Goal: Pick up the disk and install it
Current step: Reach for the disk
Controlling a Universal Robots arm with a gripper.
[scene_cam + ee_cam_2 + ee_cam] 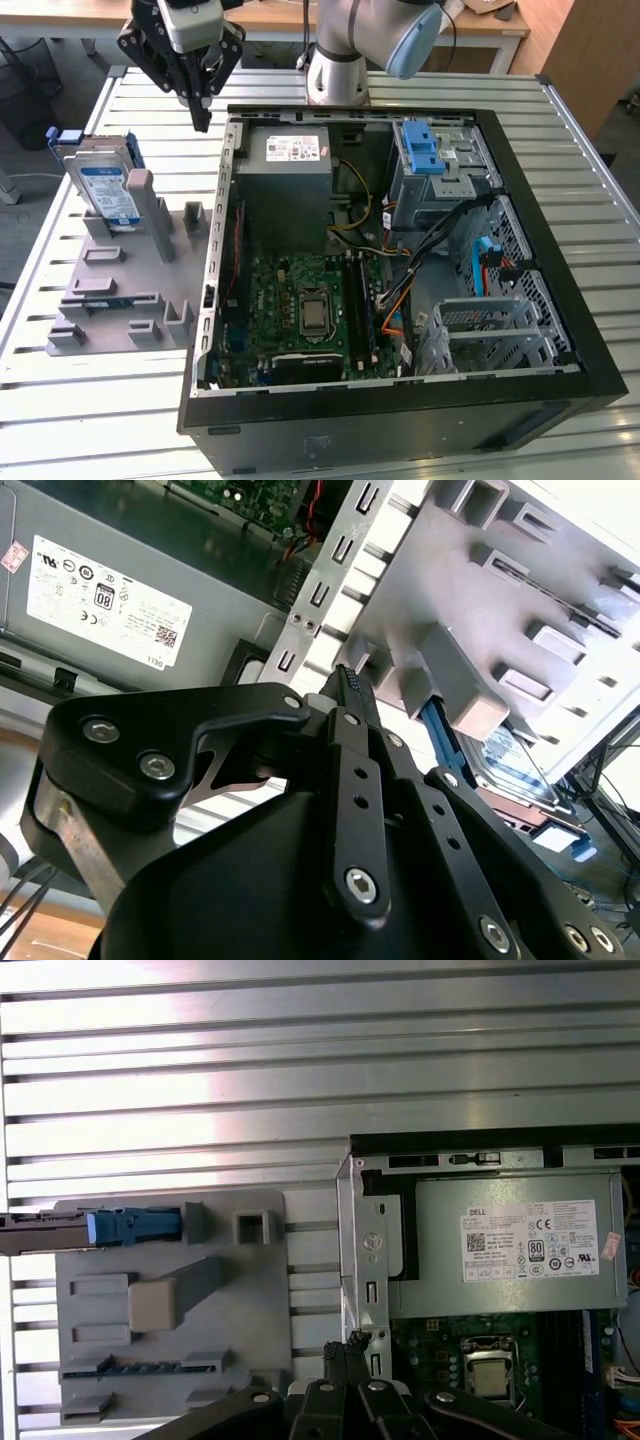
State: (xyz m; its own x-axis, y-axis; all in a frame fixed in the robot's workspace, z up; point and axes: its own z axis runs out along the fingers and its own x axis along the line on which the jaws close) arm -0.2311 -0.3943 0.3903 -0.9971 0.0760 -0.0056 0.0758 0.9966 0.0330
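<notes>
The disk (105, 190) stands on edge in a slot at the far end of the grey holder plate (110, 300), on the exterior view's left; it is silver with a blue-and-white label and a blue frame. The first wrist view shows it edge-on (120, 1228). In the second wrist view part of it (510, 765) peeks out behind a grey block. My gripper (203, 122) hangs above the table between the holder and the open computer case (560, 300). It is apart from the disk, to the disk's right in the exterior view. Its fingers (346, 1348) are shut with nothing between them.
The open case holds a grey power supply (285, 185), a motherboard (310, 310), a light-blue latch bracket (425, 150) and a metal drive cage (490, 330). The arm's base (335, 70) stands behind the case. Slatted metal table (100, 430) runs around everything.
</notes>
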